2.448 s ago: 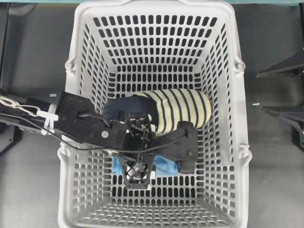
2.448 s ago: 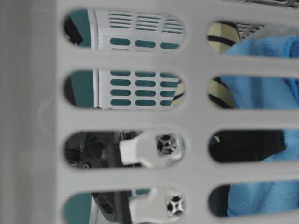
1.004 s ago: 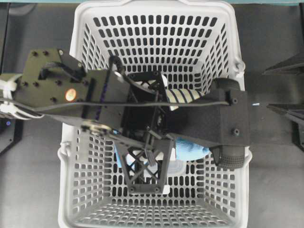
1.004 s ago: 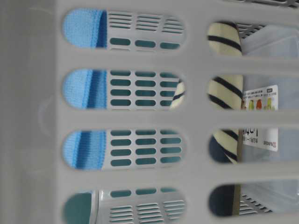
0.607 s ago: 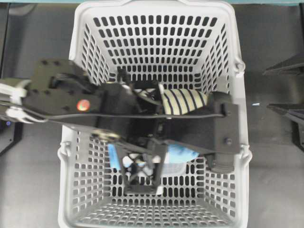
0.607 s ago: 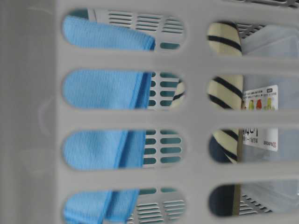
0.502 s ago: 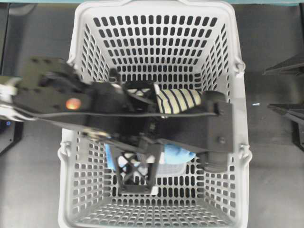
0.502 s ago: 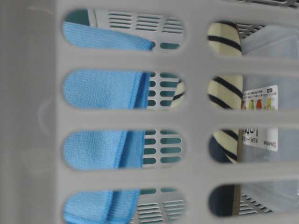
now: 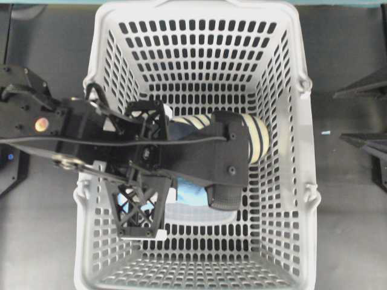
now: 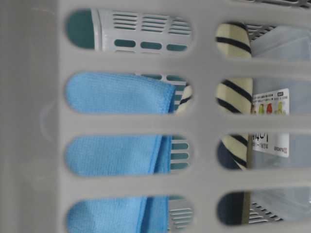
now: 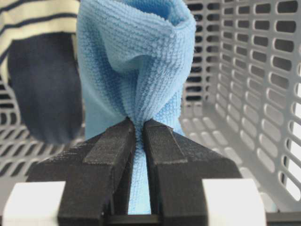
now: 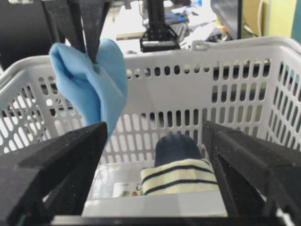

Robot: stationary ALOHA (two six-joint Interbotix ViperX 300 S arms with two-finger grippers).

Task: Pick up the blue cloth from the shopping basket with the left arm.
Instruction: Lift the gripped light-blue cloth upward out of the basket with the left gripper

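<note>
The blue cloth (image 11: 136, 61) hangs bunched from my left gripper (image 11: 139, 123), whose jaws are shut tight on a fold of it. In the right wrist view the cloth (image 12: 94, 80) dangles at rim height of the shopping basket (image 12: 211, 47), off the floor, under the left gripper (image 12: 89, 52). Low down, the cloth (image 10: 116, 155) fills the slots on the left. Overhead, the left arm (image 9: 199, 160) crosses the basket (image 9: 308, 151) and hides most of the cloth. My right gripper (image 12: 154, 127) stands wide open outside the basket, holding nothing.
A rolled navy and cream-striped fabric (image 9: 257, 136) lies across the basket's middle; it also shows as the striped roll (image 12: 181, 179). Beside it on the floor is a clear plastic package with a label (image 10: 269, 121). Slotted basket walls (image 11: 263, 94) close in on all sides.
The left arm has drawn back toward the left side of the basket with the cloth in its grip. From table level the cloth now reaches further right and its top sits lower. The right gripper is unmoved.
</note>
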